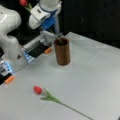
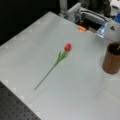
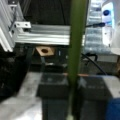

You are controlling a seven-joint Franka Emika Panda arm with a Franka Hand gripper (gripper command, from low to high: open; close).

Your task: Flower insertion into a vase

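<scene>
In the wrist view the gripper (image 3: 72,95) has its two dark fingers (image 3: 53,92) clamped on a green stem (image 3: 76,45), no gap beside it. There are two flowers. The held flower (image 1: 24,3) rises toward a front view's top left, its stem end at the mouth of the vase (image 1: 62,51). The second flower (image 1: 50,97) lies flat on the table (image 1: 95,75), well apart from the vase, with bare tabletop around it. The one vase stands upright near the table's back edge.
</scene>
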